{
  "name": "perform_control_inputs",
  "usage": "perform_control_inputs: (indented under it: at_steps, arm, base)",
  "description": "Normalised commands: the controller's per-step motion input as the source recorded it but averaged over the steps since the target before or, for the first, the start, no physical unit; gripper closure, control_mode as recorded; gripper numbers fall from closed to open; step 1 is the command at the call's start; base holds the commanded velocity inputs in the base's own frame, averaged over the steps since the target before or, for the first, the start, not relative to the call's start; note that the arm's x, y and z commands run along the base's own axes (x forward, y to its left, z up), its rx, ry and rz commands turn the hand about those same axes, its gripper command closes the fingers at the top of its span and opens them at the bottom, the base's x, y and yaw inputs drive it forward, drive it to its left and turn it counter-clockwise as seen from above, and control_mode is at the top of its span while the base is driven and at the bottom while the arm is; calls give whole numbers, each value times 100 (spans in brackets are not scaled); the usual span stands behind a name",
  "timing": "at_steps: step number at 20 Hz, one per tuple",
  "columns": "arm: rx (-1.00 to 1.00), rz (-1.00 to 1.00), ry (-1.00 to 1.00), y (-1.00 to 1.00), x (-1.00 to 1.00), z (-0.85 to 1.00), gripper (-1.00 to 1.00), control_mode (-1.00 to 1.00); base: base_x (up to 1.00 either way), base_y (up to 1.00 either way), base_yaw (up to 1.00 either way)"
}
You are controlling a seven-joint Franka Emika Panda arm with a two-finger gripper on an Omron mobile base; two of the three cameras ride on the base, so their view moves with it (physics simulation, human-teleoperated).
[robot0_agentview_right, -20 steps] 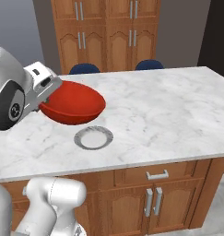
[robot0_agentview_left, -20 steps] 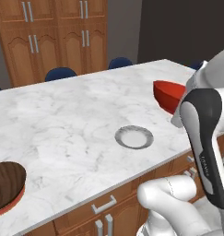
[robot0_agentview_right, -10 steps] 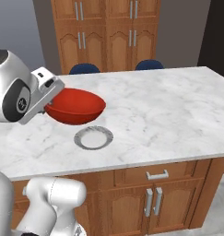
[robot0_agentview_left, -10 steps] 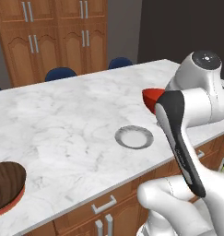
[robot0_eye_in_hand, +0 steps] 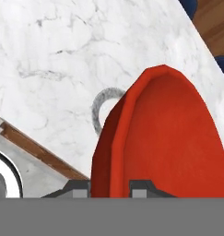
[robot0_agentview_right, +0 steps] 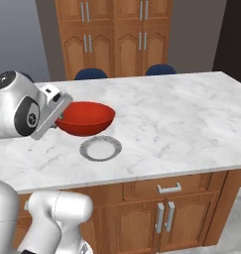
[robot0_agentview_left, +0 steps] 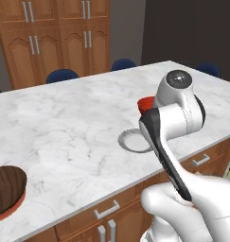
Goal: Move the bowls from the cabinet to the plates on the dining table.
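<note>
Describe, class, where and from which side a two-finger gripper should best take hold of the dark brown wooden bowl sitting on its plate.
Probably by the rim. The wooden bowl is shallow and too wide to span, so one finger should go inside and one outside its thin wall, coming down from above on the side nearest the table edge. The gripper pinches the red bowl by its rim like that.

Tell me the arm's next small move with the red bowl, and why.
Probably carry it sideways over the plate while lowering it. The gripper is shut on the red bowl, which hangs in the air to one side of the pale grey plate on the dining table, not yet over it.
</note>
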Motion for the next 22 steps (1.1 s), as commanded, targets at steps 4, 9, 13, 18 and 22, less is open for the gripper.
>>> perform_control_inputs:
  at_steps: [4,9,13,18,22]
  arm:
    - [-5,0,1,3,46,-35,100,-100]
    - [-5,0,5,5,44,-33,100,-100]
    - [-3,0,10,7,41,-30,100,-100]
    - [-3,0,9,6,40,-29,100,-100]
    - [-3,0,7,4,42,-35,100,-100]
  base:
    - [0,0,0]
    - [0,0,0]
    - [0,0,0]
    - [0,0,0]
    - [0,0,0]
